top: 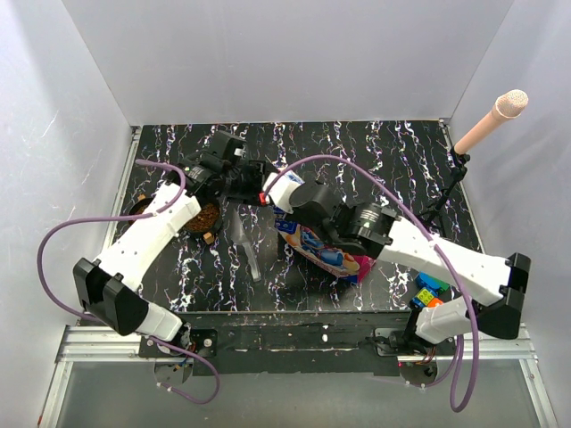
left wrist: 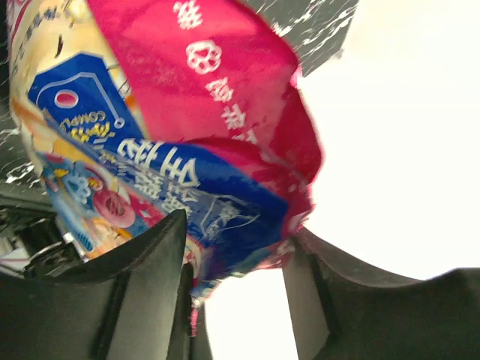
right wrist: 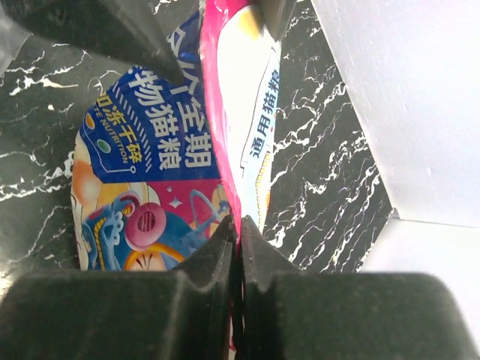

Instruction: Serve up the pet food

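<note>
The magenta-and-blue cat-food bag (top: 323, 250) lies tilted at the table's middle, its top raised toward both grippers. My right gripper (top: 290, 207) is shut on the bag's pink side seam (right wrist: 234, 187), fingertips pressed together (right wrist: 240, 221). My left gripper (top: 259, 189) reaches in from the left. In the left wrist view its fingers (left wrist: 154, 255) stand partly apart, with the bag's frayed top corner (left wrist: 225, 217) touching both, midway (left wrist: 238, 232). Brown kibble (top: 207, 216) fills a dark bowl just left of the bag, under the left arm.
A clear scoop (top: 246, 239) lies between bowl and bag. A second brown-filled dish (top: 138, 207) sits at the far left, partly hidden by the arm. Colourful toy blocks (top: 429, 291) are at the front right. A microphone on a stand (top: 489, 122) is at the back right. White walls enclose the table.
</note>
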